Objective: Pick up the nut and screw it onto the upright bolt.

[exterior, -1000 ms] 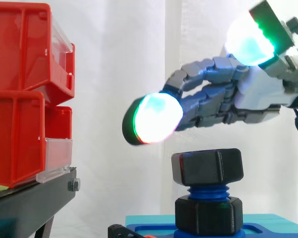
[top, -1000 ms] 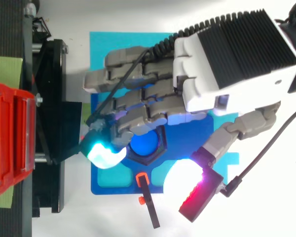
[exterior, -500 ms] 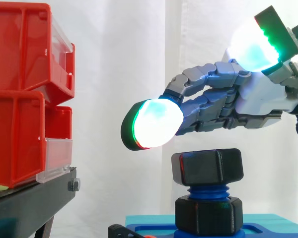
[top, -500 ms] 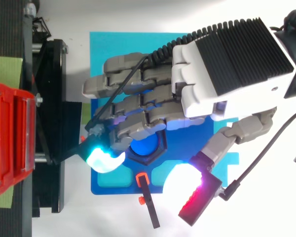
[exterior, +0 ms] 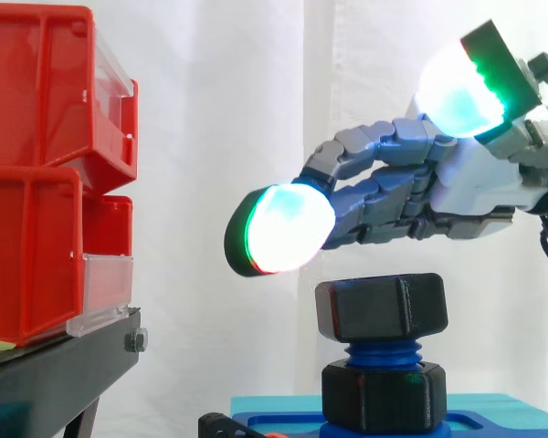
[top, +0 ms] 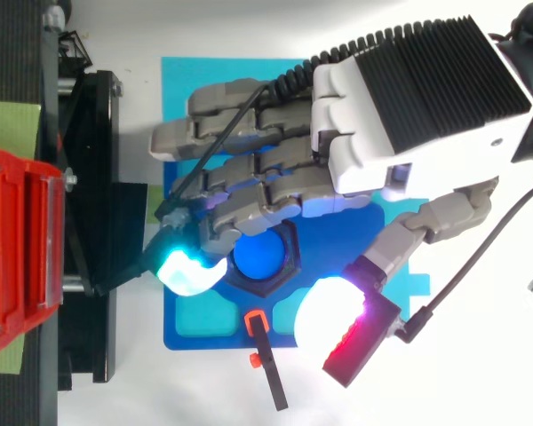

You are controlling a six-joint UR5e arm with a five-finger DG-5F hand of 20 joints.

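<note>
The robot hand (exterior: pixel 475 182) is hanging in the air with its fingers reaching out long and loose. It is holding nothing. One glowing fingertip (exterior: pixel 288 228) is shining white and green at the far end of the hand, and the thumb pad (exterior: pixel 457 87) is pointing up, away from the fingers.

Right under the fingers, the black nut (exterior: pixel 381 307) is sitting on top of the blue bolt (exterior: pixel 381 351). The fingers are not touching the nut; there is a gap of air between them. From above, the hand (top: pixel 409 98) is covering part of the nut (top: pixel 265 287), and the round blue top of the bolt (top: pixel 262 256) is peeking out beside the fingers.

Lower down, under the nut, a second black six-sided piece (exterior: pixel 384 397) is hugging the foot of the bolt. It is resting on a dark blue plate (top: pixel 173 342), and the plate is lying on a light blue mat (top: pixel 182 80).

Near the thumb pad, at the plate's edge, a small black and orange tool (top: pixel 266 364) is lying flat.

Past the fingertips, well apart from the hand, the red bins (exterior: pixel 36 173) are sitting stacked on a black stand (exterior: pixel 55 374). Behind it all, a white curtain (exterior: pixel 219 109) is hanging.
</note>
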